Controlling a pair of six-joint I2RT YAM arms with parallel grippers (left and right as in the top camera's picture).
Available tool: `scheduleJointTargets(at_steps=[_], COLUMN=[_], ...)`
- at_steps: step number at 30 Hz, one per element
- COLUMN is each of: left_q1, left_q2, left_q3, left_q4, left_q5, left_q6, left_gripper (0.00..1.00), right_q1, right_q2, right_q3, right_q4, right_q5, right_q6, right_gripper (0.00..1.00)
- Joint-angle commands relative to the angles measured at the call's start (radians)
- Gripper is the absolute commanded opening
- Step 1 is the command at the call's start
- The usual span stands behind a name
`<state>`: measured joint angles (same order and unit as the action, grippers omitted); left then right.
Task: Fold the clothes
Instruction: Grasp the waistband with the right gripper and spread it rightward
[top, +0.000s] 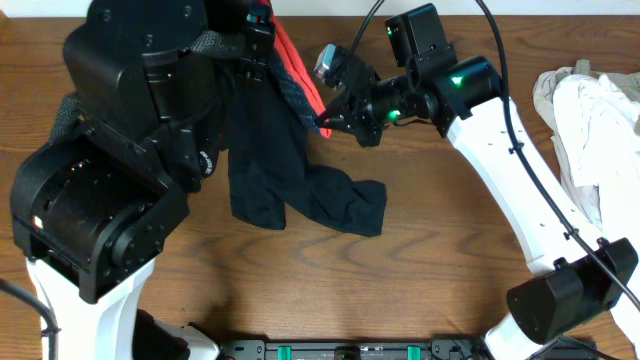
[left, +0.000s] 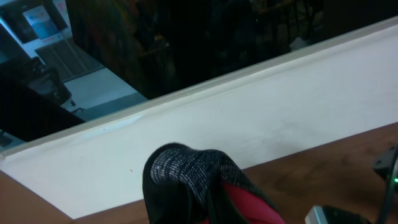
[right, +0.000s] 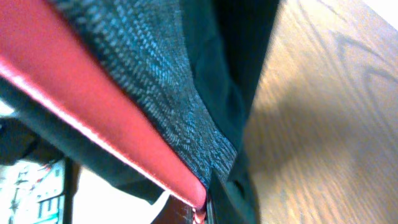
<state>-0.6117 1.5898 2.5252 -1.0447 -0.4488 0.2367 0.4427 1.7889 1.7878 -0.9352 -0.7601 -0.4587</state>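
Black trousers (top: 268, 165) hang from the far end of the surface (top: 430, 270), top raised, both legs trailing down and lying crumpled on the wood.

Left tool: fingers buried under the bunched grey waistband (left: 186, 174); clenched, gripping the trousers' top.

Right tool (top: 325, 122): clenched on the red-orange edge (right: 93, 106), just beside the waistband.

White cloth (top: 590, 120) heaped at the right edge, well apart.
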Motion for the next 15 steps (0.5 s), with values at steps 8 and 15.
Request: scheduleJointTargets(at_steps=[8,15], left_q1=[-0.002,-0.076], left_q2=[-0.063,-0.127], left_q3=[0.027,0.027], left_q4=[0.07,0.109], left_q5=[-0.087,-0.087], left_q6=[0.036,0.036], left_gripper=[0.06,0.06], right_q1=[-0.15,-0.276], right_q2=[-0.163,-0.26], right_q3=[0.232,0.519], right_q4=[0.035,0.04], right_q5=[0.538,0.66], right_q6=[0.394,0.474], right_gripper=[0.01,0.01])
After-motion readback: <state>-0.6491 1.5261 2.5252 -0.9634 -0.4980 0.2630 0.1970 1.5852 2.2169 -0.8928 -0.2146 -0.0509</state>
